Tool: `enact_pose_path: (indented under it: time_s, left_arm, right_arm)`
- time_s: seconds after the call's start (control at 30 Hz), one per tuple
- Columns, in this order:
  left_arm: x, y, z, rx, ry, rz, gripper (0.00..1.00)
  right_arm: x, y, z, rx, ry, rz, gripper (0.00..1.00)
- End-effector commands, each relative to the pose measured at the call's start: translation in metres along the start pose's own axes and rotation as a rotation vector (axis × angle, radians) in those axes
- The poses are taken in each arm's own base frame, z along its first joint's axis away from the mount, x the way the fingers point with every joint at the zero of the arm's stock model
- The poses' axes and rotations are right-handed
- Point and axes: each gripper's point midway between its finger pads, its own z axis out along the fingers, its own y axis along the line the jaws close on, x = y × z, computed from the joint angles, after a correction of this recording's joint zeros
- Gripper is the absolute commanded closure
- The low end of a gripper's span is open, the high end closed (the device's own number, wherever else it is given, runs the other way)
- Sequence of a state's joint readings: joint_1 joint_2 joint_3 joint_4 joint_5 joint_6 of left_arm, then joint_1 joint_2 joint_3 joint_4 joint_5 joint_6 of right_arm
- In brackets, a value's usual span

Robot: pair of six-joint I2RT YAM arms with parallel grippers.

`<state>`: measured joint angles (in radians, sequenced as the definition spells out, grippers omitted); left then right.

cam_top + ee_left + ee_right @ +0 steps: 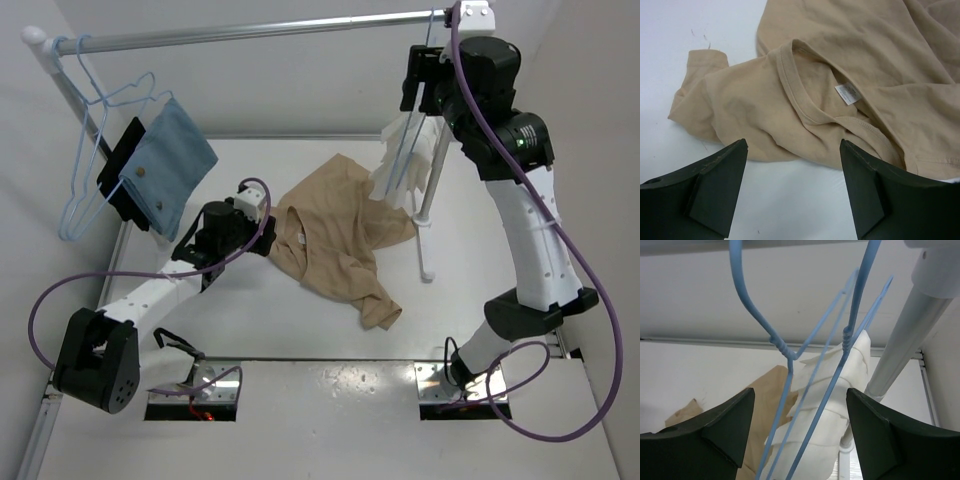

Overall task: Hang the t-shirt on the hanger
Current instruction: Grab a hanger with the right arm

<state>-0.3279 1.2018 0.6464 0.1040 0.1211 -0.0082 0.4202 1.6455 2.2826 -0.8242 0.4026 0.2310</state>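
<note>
**A:** What takes up most of the scene?

**B:** The white table (300,340), with a metal rail (260,33) running across its far side on posts.

**A:** And the t-shirt?

**B:** The tan t-shirt (335,240) lies crumpled in the middle of the table. Its collar is turned toward the left arm and one fold trails to the near side.

**A:** How do the arms stand?

**B:** The right arm (530,230) rears up from its base with the elbow out to the right. It bends over so its wrist sits up by the right end of the rail. The left arm (150,295) lies low, stretched forward and rightward along the table toward the collar.

**A:** Anything hanging?

**B:** A blue cloth (170,165) hangs at the rail's left end among pale-blue hangers (85,170). A white towel (405,150) hangs at the right end.

**A:** Where is the hanger?

**B:** The hanger (781,345), of light-blue wire, hangs by its hook at the rail's right end. A second hanger (860,290) is beside it, and the towel is just behind.

**A:** The grippers?

**B:** The right gripper (800,392) is spread wide, with a finger on either side of the hanger wires and gripping neither. The left gripper (792,145) is spread too and holds nothing. It sits low at the near edge of the collar, with the white label (847,93) just beyond.
</note>
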Motion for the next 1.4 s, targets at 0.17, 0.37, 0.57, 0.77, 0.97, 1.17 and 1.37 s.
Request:
enact_pose_path:
  time_s: [0.17, 0.37, 0.57, 0.77, 0.97, 1.17, 1.37]
  left_arm:
    - [-0.009, -0.002, -0.001, 0.000, -0.041, 0.012, 0.20]
    - [-0.007, -0.002, -0.002, 0.000, -0.032, 0.011, 0.20]
    - [-0.005, -0.002, -0.003, 0.000, -0.032, 0.011, 0.20]
    - [-0.003, -0.002, -0.005, 0.000, -0.032, 0.011, 0.18]
    - [0.001, 0.001, -0.008, -0.020, -0.031, 0.029, 0.18]
    - [0.003, 0.001, -0.008, -0.020, -0.030, 0.029, 0.18]
    - [0.001, 0.003, -0.008, -0.030, -0.039, 0.039, 0.18]
  right_arm:
    - [-0.035, 0.007, -0.051, -0.138, -0.111, 0.011, 0.26]
    - [-0.039, 0.028, -0.061, -0.267, -0.129, 0.031, 0.33]
    - [-0.033, 0.043, -0.046, -0.313, -0.109, 0.047, 0.38]
    - [-0.025, 0.039, -0.017, -0.222, -0.092, 0.111, 0.40]
    - [-0.022, 0.012, -0.011, -0.059, -0.109, 0.153, 0.48]
    - [-0.007, 0.007, -0.003, -0.033, -0.079, 0.143, 0.49]
    - [0.002, 0.008, 0.010, -0.020, -0.078, 0.096, 0.51]
